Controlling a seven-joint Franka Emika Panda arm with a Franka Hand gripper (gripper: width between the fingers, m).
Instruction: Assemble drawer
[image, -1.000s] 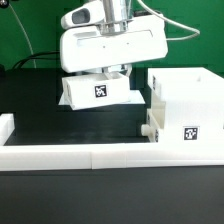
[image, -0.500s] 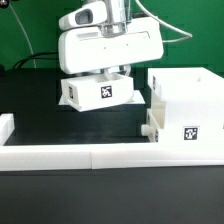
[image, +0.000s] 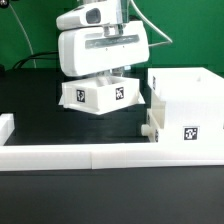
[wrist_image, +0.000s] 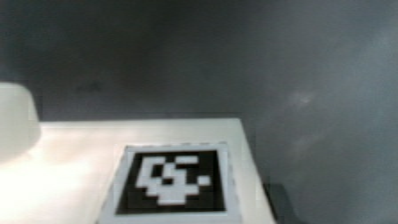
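My gripper (image: 100, 78) is shut on a small white drawer tray (image: 98, 95) and holds it in the air above the black table, left of the shell. The tray is turned so that two tagged faces show. The fingertips are hidden by the tray in the exterior view. The large white boxy shell (image: 190, 105) stands at the exterior view's right, with a tag on its front and a small knob (image: 148, 128) sticking out low on its left side. In the wrist view a white tray face with a black-and-white tag (wrist_image: 175, 180) fills the lower part; a pale rounded finger shows at the left edge.
A long low white border wall (image: 70, 153) runs along the front of the table, with a raised end at the exterior view's left (image: 5, 125). Green backdrop and cables are behind the arm.
The gripper has turned with the tray and shifted slightly to the exterior view's left. One tagged face showed before; now two do.
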